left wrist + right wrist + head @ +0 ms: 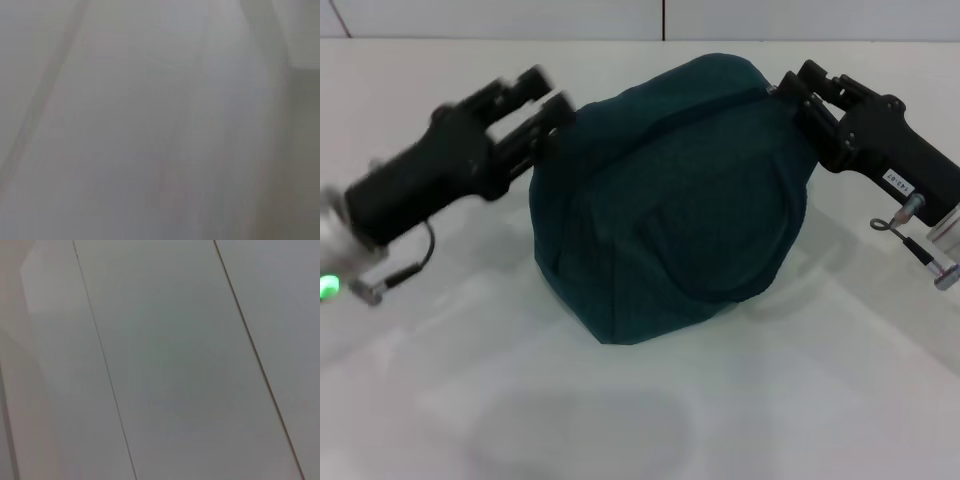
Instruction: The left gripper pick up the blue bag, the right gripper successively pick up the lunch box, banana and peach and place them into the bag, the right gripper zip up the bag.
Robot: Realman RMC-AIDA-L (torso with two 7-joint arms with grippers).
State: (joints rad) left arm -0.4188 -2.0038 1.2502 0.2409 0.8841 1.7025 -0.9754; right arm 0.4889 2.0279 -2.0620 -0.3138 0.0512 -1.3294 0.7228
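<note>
- Teal-blue fabric fills the middle of the head view: the blue bag (670, 200) sits on the white worktop (620, 410) as a rounded, closed-looking mound, slumped wider at its base, with a seam line arcing across its front.
- The left claw (545, 105) is in the upper left of the frame, just beside the bag's upper left shoulder. Its two black fingers (525, 90) point toward the fabric and stand a little apart; it is blurred, and I cannot tell whether the tips touch the bag or grip anything.
- The left arm runs down toward the left edge of the frame, where a green light (328, 287) glows on its cuff.
- The right claw (795, 95) is at the upper right of the frame, against the bag's upper right corner. Its tips are pressed into or hidden by the fabric there, and it is partly open.
- The right arm reaches off to the right edge, with a small white label (898, 182) on its black body.
- No lunch box, banana or peach shows on the worktop around the bag.
- The left wrist view gives only a grey blur.
- The right wrist view shows a pale surface (165, 365) crossed by thin dark slanting lines.
</note>
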